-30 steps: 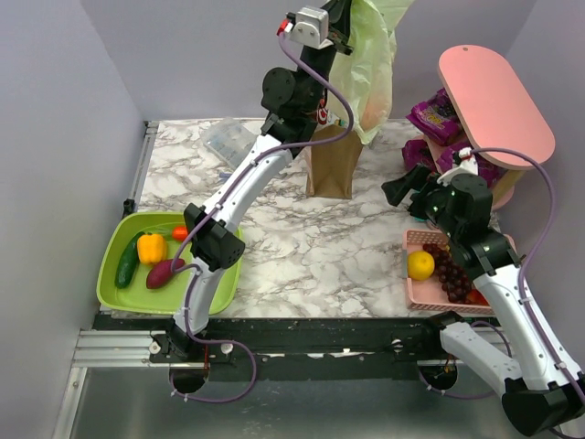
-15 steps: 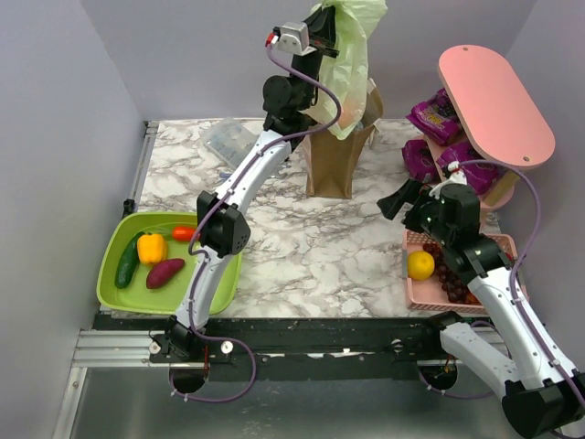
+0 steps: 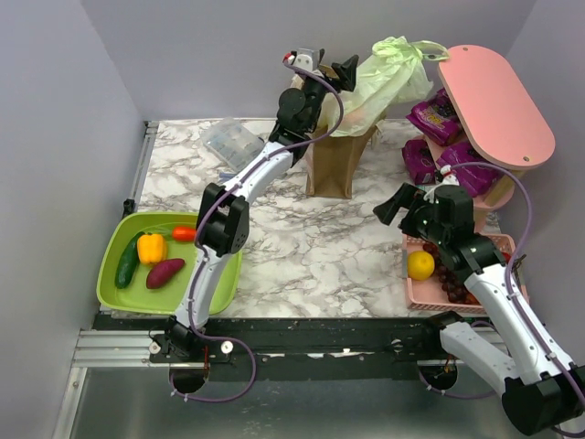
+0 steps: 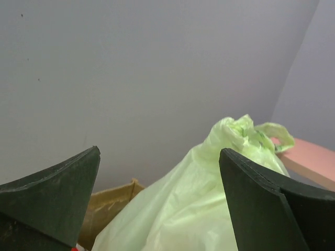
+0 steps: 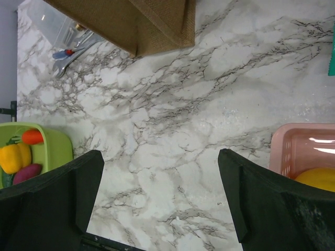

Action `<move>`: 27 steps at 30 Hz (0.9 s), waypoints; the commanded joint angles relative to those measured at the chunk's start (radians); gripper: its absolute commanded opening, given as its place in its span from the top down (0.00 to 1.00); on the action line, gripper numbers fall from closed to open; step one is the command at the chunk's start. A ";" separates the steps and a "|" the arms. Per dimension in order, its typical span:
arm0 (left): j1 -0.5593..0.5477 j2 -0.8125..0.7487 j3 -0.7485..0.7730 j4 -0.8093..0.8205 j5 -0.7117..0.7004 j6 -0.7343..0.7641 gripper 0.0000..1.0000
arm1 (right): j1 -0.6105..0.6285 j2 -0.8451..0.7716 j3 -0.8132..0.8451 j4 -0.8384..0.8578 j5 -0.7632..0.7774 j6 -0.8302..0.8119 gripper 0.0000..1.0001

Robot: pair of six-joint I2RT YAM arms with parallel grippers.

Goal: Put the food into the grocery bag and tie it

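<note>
Sees grocery bag (image 3: pixel 388 73) slumped atop brown paper bag (image 3: pixel 331 165), top seemingly knotted. Finds left pincer (image 3: pixel 349 69) spread empty just beside it, right pincer (image 3: pixel 389 203) likewise spread above the desk (image 3: pixel 302 247).

White arms (image 3: pixel 260 174) with black joints (image 3: pixel 228 227) and purple cables (image 3: pixel 529 210).

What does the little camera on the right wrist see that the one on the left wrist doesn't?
Only the right wrist view shows the marble table, the green tray with a yellow pepper, and the pink basket holding a yellow fruit. Only the left wrist view shows the pale green plastic bag, bunched at its top, and a corner of the pink shelf. Both show the brown paper bag, and each shows its own gripper open: the left gripper and the right gripper.
</note>
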 commanded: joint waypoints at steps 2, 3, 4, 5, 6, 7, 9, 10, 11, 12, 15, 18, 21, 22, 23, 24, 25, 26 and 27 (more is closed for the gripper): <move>-0.013 -0.225 -0.165 0.072 0.015 -0.022 0.02 | 0.003 -0.030 0.057 -0.047 -0.011 -0.006 0.00; -0.012 -0.261 -0.214 0.084 0.006 -0.024 0.01 | 0.004 -0.035 0.064 -0.053 -0.006 -0.008 0.00; -0.013 -0.301 -0.266 0.097 0.003 -0.025 0.01 | 0.004 -0.038 0.074 -0.057 -0.004 -0.013 0.00; -0.012 -0.329 -0.307 0.103 0.004 -0.026 0.01 | 0.004 -0.040 0.082 -0.064 -0.001 -0.015 0.00; -0.014 -0.366 -0.352 0.104 0.011 -0.027 0.02 | 0.004 -0.039 0.097 -0.073 0.002 -0.019 0.00; -0.014 -0.394 -0.387 0.102 0.027 -0.028 0.02 | 0.004 -0.038 0.107 -0.078 0.004 -0.021 0.00; -0.018 -0.447 -0.453 0.087 0.075 -0.037 0.15 | 0.004 -0.038 0.122 -0.087 0.004 -0.018 0.00; -0.022 -0.471 -0.482 0.078 0.117 -0.042 0.20 | 0.004 -0.038 0.125 -0.089 0.001 -0.016 0.00; -0.026 -0.492 -0.511 0.065 0.145 -0.053 0.26 | 0.004 -0.039 0.125 -0.087 -0.002 -0.011 0.00; -0.031 -0.519 -0.552 0.047 0.177 -0.071 0.31 | 0.004 -0.042 0.126 -0.088 -0.005 -0.006 0.00; -0.054 -0.598 -0.681 -0.016 0.252 -0.100 0.47 | 0.004 -0.049 0.126 -0.092 -0.009 0.011 0.00; -0.095 -0.639 -0.765 -0.072 0.318 -0.066 0.58 | 0.004 -0.060 0.108 -0.084 -0.011 0.020 0.00; -0.132 -0.618 -0.734 -0.221 0.380 -0.024 0.62 | 0.004 -0.053 0.096 -0.085 -0.022 0.026 0.01; -0.142 -0.608 -0.717 -0.261 0.378 -0.017 0.62 | 0.003 -0.049 0.098 -0.088 -0.025 0.029 0.01; -0.145 -0.591 -0.706 -0.279 0.369 -0.020 0.63 | 0.004 -0.046 0.098 -0.087 -0.028 0.030 0.01; -0.144 -0.575 -0.696 -0.290 0.365 -0.040 0.64 | 0.004 -0.044 0.097 -0.087 -0.030 0.033 0.01; -0.144 -0.561 -0.685 -0.296 0.366 -0.053 0.64 | 0.004 -0.041 0.096 -0.086 -0.030 0.036 0.01; -0.144 -0.546 -0.676 -0.304 0.364 -0.060 0.64 | 0.004 -0.043 0.093 -0.086 -0.029 0.039 0.01; -0.144 -0.532 -0.659 -0.312 0.364 -0.061 0.64 | 0.004 -0.044 0.090 -0.086 -0.029 0.042 0.01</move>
